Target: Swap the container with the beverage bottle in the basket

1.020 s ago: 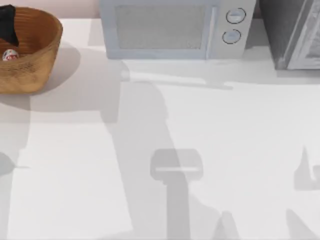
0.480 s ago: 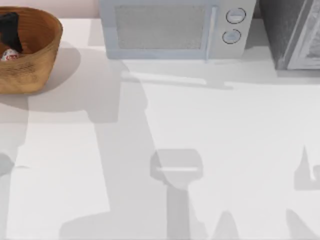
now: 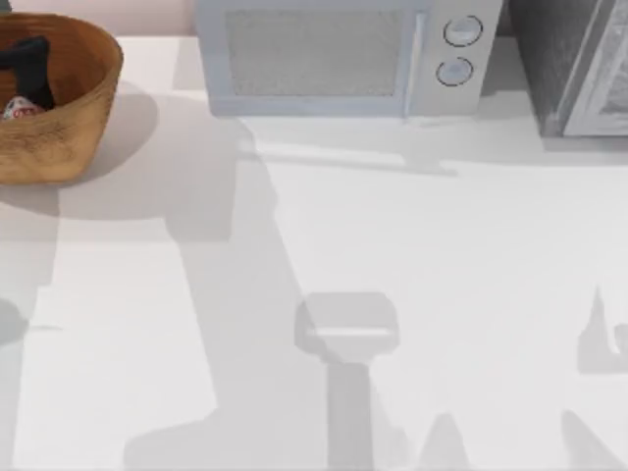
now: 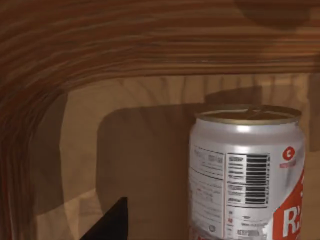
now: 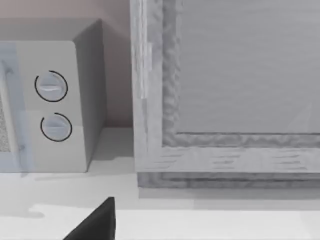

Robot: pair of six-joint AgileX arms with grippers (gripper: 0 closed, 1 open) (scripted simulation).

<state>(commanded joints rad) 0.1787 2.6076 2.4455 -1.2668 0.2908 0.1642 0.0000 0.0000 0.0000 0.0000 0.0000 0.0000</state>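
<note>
The beverage bottle [image 4: 247, 175] stands upright inside the basket [image 3: 74, 118], long axis vertical, tan-gold top up. In the left wrist view its barcode and red markings face the camera.

The basket sits at the far left corner of the table [image 3: 412, 294], left of the microwave [image 3: 343, 54].

In the top view the bottle [image 3: 20, 108] shows as a small white and red patch just behind the basket's front rim. The left gripper [image 3: 29, 74] hangs inside the basket, just above and beside the bottle. Whether its fingers are spread or closed cannot be told, and no grip on the bottle is visible. One dark fingertip [image 4: 107, 225] shows beside the bottle, apart from it.

Compared with half a second ago, the dark gripper shape has shifted slightly within the basket; bottle and basket are unchanged.

The right arm is parked facing the microwave's dials [image 5: 52, 107] and a grey cabinet [image 5: 225, 90].
</note>
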